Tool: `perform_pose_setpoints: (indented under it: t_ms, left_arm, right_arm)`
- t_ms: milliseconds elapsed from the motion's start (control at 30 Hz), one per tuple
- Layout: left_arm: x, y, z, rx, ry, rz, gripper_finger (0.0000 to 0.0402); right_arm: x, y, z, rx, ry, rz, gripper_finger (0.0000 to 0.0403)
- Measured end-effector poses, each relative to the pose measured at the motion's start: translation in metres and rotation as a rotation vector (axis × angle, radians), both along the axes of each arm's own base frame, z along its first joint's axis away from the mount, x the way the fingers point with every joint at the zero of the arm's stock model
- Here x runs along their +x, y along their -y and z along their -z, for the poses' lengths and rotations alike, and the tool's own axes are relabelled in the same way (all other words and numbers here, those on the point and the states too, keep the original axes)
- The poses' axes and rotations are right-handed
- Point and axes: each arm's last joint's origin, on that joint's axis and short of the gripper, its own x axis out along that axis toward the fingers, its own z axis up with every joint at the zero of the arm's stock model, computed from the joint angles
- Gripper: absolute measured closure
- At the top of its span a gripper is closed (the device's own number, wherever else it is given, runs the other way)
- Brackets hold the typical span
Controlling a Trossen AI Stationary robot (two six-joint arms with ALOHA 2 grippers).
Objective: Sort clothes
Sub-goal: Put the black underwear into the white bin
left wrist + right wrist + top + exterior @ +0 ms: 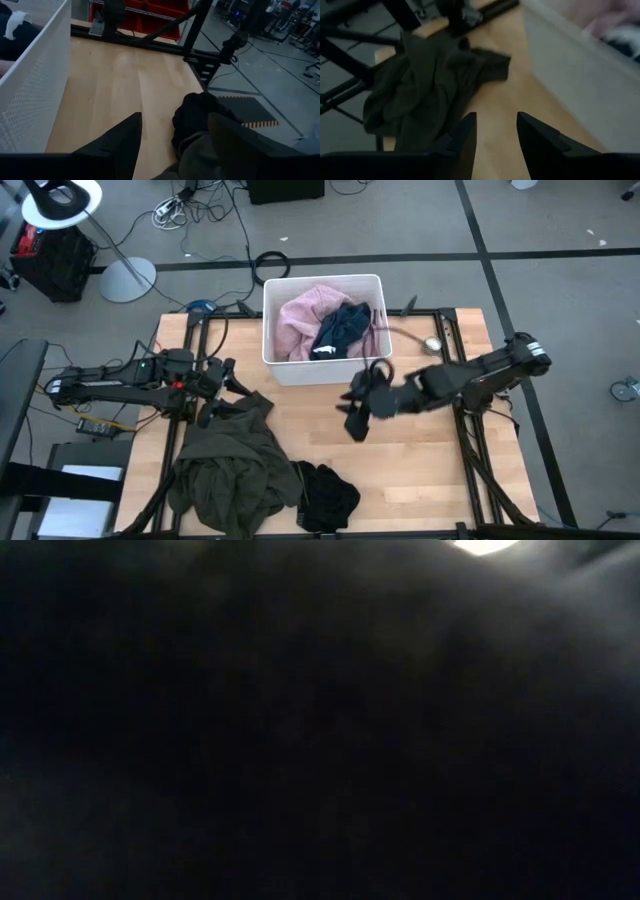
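- Your right gripper: over bare wood in front of the white bin, fingers apart, holding nothing.
- Your left gripper: at the olive-green garment's top edge, fingers apart.
- Pink garment and dark teal-blue garment: inside the bin.
- Black garment: on the table, touching the olive one.
- Low view: dark, nothing readable.

White bin sits on wooden table
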Motion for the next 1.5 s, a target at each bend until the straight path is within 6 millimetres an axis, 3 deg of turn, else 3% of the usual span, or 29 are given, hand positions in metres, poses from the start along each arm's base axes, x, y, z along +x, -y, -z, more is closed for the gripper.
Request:
perform_pose_setpoints:
  t_ms: [233, 500, 833, 1000, 1233, 1500]
  left_arm:
    - [0.001, 0.000, -0.003, 0.008, 0.034, -0.006, 0.0168]
    - [0.003, -0.001, -0.032, 0.057, 0.348, -0.013, 0.0168]
    - [0.002, 0.001, -0.025, 0.253, 0.344, 0.070, 0.0168]
    - [0.002, -0.001, -0.025, 0.270, 0.324, -0.020, 0.0168]
    - [-0.008, 0.001, -0.032, 0.303, 0.107, -0.169, 0.0168]
    - [-0.018, 0.008, -0.049, 0.345, 0.106, -0.212, 0.0168]
  right_arm:
    - [0.015, -0.025, 0.029, 0.076, -0.060, 0.030, 0.0272]
    - [0.024, -0.049, 0.060, 0.158, -0.201, -0.055, 0.0273]
    - [0.045, -0.071, 0.106, 0.263, -0.330, -0.116, 0.0281]
    - [0.049, -0.082, 0.115, 0.284, -0.328, -0.151, 0.0293]
    - [0.044, -0.093, 0.116, 0.299, -0.335, -0.186, 0.0306]
    - [0.045, -0.103, 0.120, 0.317, -0.332, -0.229, 0.0308]
